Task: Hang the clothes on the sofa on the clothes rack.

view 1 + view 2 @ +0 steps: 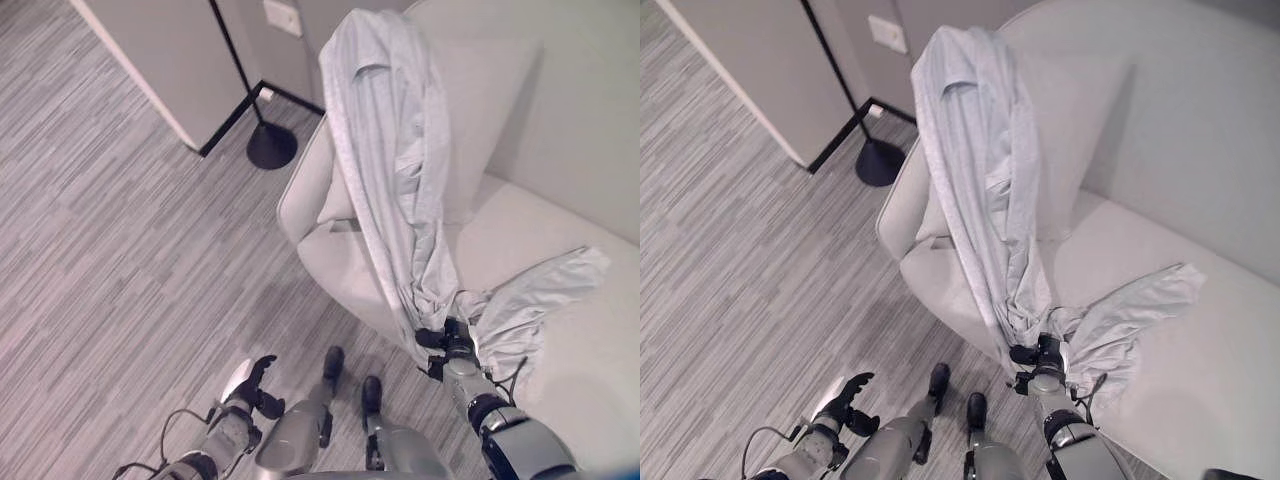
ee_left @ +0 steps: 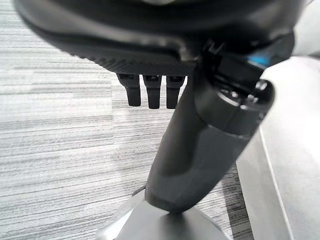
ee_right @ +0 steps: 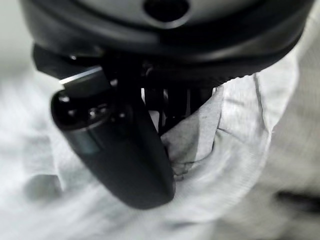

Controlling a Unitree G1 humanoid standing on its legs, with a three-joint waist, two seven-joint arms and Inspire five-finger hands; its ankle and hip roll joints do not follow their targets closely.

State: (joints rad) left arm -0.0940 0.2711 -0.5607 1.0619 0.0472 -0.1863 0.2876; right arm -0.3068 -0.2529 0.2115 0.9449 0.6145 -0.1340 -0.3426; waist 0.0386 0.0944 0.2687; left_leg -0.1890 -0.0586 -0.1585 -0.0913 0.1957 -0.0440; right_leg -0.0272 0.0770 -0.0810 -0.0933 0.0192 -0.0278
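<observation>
**Count of items in view**

We count one light grey garment (image 1: 390, 170), a shirt draped from the sofa's backrest down to the seat edge, with a further fold of the same cloth spread on the seat; we cannot tell whether that fold is a second piece. We count one pale sofa (image 1: 560, 240). We count one black floor stand (image 1: 270, 145), made of one thin pole on one round base. We count one wall plate (image 1: 282, 15) behind the stand. We count two robot hands: the left hand (image 1: 255, 385) and the right hand (image 1: 445, 345).
</observation>
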